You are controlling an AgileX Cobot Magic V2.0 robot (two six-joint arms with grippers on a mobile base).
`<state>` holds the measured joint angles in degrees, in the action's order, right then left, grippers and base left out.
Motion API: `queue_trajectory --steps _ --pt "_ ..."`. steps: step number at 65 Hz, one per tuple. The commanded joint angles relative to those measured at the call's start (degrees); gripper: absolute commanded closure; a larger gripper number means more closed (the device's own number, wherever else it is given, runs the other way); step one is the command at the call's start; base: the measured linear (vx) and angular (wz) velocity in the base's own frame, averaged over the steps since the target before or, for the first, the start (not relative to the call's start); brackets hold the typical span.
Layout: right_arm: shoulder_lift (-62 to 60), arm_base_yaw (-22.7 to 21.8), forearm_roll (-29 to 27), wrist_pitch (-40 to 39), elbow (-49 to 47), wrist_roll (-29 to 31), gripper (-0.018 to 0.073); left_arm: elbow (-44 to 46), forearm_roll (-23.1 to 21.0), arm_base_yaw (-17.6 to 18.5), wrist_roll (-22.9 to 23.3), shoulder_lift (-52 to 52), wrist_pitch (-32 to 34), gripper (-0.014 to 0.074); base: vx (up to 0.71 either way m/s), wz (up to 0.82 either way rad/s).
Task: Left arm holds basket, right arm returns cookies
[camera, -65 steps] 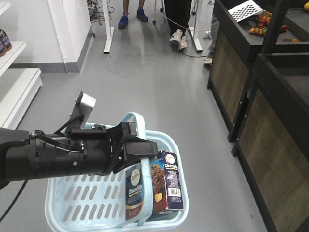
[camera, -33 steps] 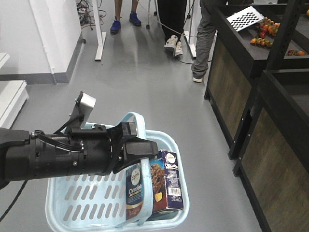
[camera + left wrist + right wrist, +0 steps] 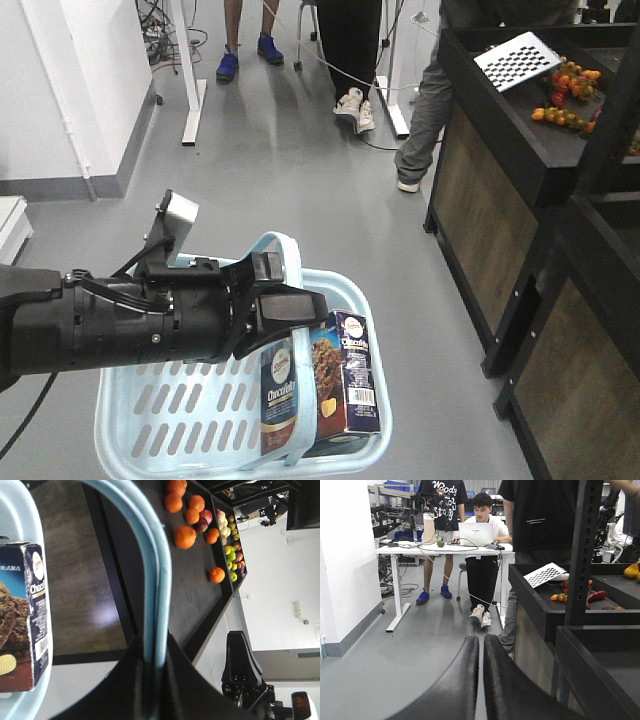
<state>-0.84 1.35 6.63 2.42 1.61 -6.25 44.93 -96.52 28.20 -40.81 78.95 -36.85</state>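
My left arm [image 3: 120, 325] is thick and black with a silver plate on top. Its gripper [image 3: 300, 308] is shut on the hoop handle [image 3: 157, 580] of the light blue basket [image 3: 160, 420], held above the grey floor. The navy Chocofello cookies carton [image 3: 345, 375] stands upright in the basket's right end, beside a second Chocofello pack [image 3: 279, 395]; the carton also shows in the left wrist view [image 3: 27, 615]. My right gripper [image 3: 481, 642] shows in its own view and the left wrist view, its fingers [image 3: 465, 675] closed together with nothing between them, pointing down the aisle.
Dark produce shelves [image 3: 530, 200] with fruit line the right side; oranges and apples [image 3: 200, 520] lie on one. People stand and sit at a white desk [image 3: 445, 550] ahead. A white wall [image 3: 70, 90] stands at the left.
The scene ahead has shifted: the shelves and people have slid in the front view as the base turns or rolls. The left arm, basket and cartons keep the same place in the frame.
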Motion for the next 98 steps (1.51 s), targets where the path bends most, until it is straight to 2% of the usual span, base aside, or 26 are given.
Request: queue_trajectory --steps 1,52,98 --pt "-0.55 -0.07 0.19 -4.25 1.02 -0.06 0.0565 2.12 -5.45 0.28 -0.24 -2.2 -2.51 0.0602 0.36 0.02" --pt "-0.55 -0.07 0.19 -4.19 1.02 -0.06 0.0565 2.12 -5.45 0.28 -0.24 -2.2 -2.51 0.0602 0.34 0.09" --pt "-0.55 -0.07 0.19 -4.25 1.02 -0.06 0.0565 2.12 -5.45 0.28 -0.24 -2.2 -2.51 0.0602 0.29 0.75"
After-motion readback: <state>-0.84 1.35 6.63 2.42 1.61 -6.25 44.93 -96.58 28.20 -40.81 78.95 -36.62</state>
